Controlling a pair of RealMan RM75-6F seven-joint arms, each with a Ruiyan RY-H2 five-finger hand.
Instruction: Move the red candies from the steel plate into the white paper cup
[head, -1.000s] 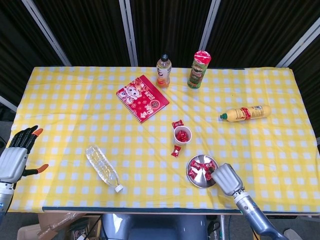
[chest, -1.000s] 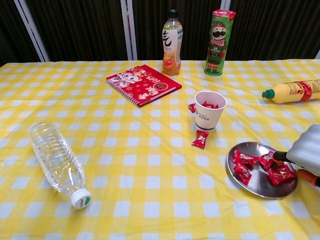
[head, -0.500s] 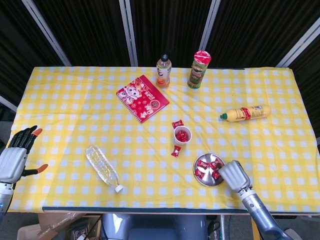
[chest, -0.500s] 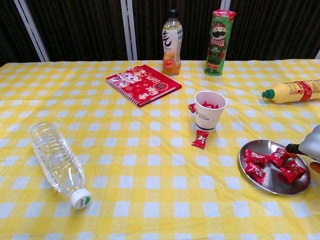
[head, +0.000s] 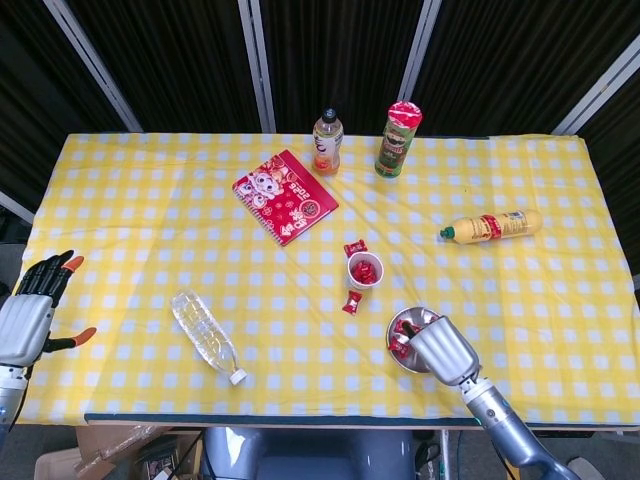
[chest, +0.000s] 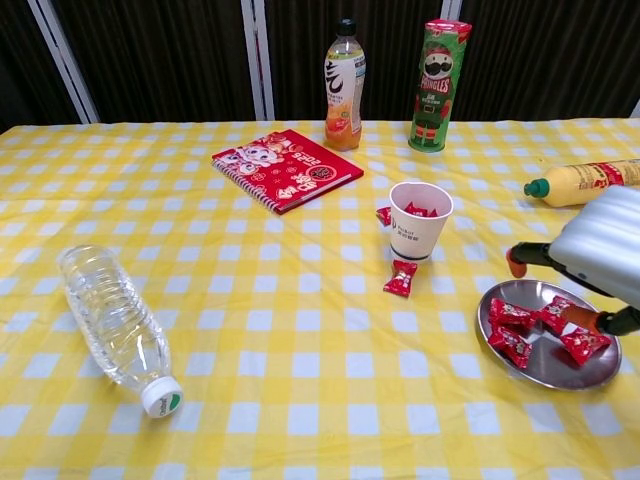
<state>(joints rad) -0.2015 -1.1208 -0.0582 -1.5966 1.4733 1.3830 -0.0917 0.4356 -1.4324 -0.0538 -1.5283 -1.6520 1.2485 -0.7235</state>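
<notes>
The steel plate (chest: 548, 366) lies near the front right of the table and holds several red candies (chest: 512, 316). My right hand (chest: 598, 252) hovers just above the plate's right side with its fingers apart and nothing in it. From the head view the right hand (head: 441, 350) covers most of the plate (head: 419, 316), with candies (head: 400, 334) showing at its left. The white paper cup (chest: 419, 222) stands upright to the plate's left and beyond it, with red candy inside. My left hand (head: 30, 316) rests open over the table's left edge.
Loose red candies lie on the cloth, one in front of the cup (chest: 401, 278) and one behind it (chest: 384, 215). A clear water bottle (chest: 115, 324) lies front left. A red notebook (chest: 286, 168), a drink bottle (chest: 342, 72), a Pringles can (chest: 436, 86) and a yellow bottle (chest: 585, 182) sit further back.
The plate slid a little to the right a second ago. My right hand has since risen and moved left over the plate, fingers spread. The left hand has not moved.
</notes>
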